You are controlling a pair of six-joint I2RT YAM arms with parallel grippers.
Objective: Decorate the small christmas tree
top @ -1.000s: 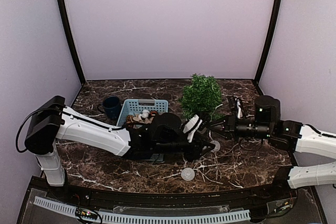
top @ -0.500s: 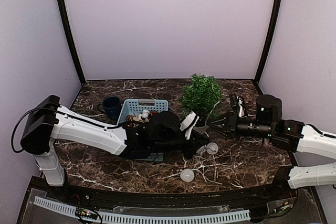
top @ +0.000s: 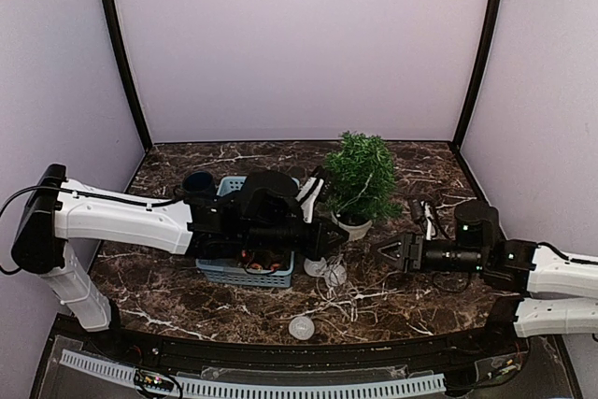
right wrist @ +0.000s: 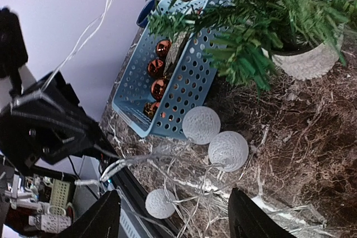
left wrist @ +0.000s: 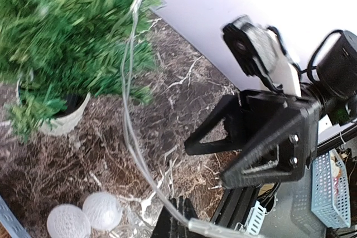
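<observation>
Tree: the small christmas tree (top: 360,175) stands upright in its white pot (top: 352,225) toward the back of the desk (top: 177,296), right of middle, with both arms' tips close by.
Left end effector: (top: 327,236) closed on the thin wire of the light string (left wrist: 129,110), just left of the pot. The wire climbs from the pinch along the foliage, so the hold looks meant to carry the strand up onto the branches.
Right end effector: (top: 381,251) fingers spread wide with nothing between them. It hovers low on the tree's right, facing the left one — placed, I judge, to take or steady the strand.
Light string: its white balls (right wrist: 227,150) lie on the desk in front of the pot among loose loops, so most of the strand is not on the tree.
Basket: the blue basket (right wrist: 187,82) sits just left of the tree, under the left arm, with copper baubles (right wrist: 158,68) inside — near enough to serve later.
Stage: early draping, by my reading.
Risk: a taut wire could catch a branch and tip the pot.
</observation>
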